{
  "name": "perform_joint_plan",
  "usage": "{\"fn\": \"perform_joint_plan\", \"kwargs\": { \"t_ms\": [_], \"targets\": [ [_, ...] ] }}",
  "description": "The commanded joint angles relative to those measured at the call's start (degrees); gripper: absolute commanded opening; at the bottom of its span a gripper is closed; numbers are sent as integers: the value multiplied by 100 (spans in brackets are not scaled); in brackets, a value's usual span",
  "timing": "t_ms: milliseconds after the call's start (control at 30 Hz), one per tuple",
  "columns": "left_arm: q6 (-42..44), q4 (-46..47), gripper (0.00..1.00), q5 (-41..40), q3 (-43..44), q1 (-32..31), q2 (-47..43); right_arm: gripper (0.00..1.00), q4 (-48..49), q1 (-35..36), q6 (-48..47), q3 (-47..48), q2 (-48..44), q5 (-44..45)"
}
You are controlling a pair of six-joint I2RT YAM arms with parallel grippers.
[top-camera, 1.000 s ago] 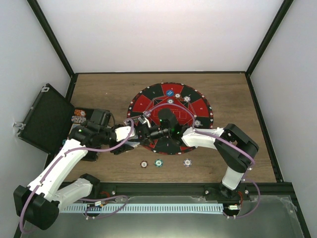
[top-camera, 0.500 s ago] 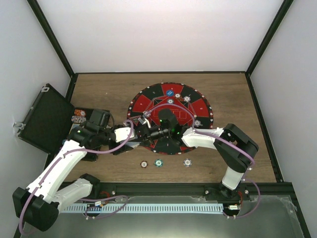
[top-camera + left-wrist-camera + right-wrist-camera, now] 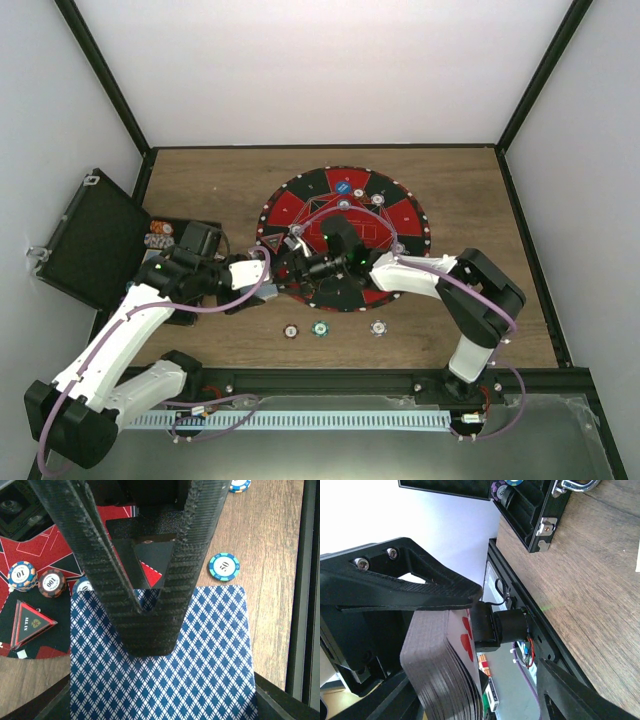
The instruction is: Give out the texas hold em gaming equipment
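Note:
My right gripper (image 3: 292, 266) is opening to let go of a deck of playing cards (image 3: 427, 670); a red-heart face shows on one side. The top card (image 3: 200, 670) has a blue diamond back. My left gripper (image 3: 150, 635) holds the deck by its edges. The two grippers meet at the left edge of the round red-and-black mat (image 3: 300, 210), the left gripper (image 3: 260, 272) just left of the right. Three poker chips (image 3: 319, 328) lie in a row on the wood below the mat. A blue disc (image 3: 343, 186) and other chips (image 3: 398, 247) sit on the mat.
The open black case (image 3: 90, 240) stands at the left with chips (image 3: 158, 235) in its tray; it also shows in the right wrist view (image 3: 530, 510). A triangular all-in marker (image 3: 31, 625) and two chips (image 3: 22, 576) lie on the mat's edge. A 50 chip (image 3: 223, 566) lies on the wood.
Both arms have shifted only slightly. The grippers stay together at the mat's left edge with the deck between them.

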Motion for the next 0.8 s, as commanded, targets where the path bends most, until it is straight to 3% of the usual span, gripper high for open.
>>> {"fn": "perform_joint_plan", "kwargs": {
  "t_ms": [0, 433, 767],
  "targets": [
    [53, 73, 4, 125, 25, 8, -45, 61, -321, 96, -225, 377, -17, -33],
    [8, -20, 4, 123, 75, 8, -68, 57, -400, 278, -300, 793, 490, 18],
    [-5, -59, 4, 96, 102, 28, -73, 49, -925, -114, -751, 260, -5, 106]
  ]
}}
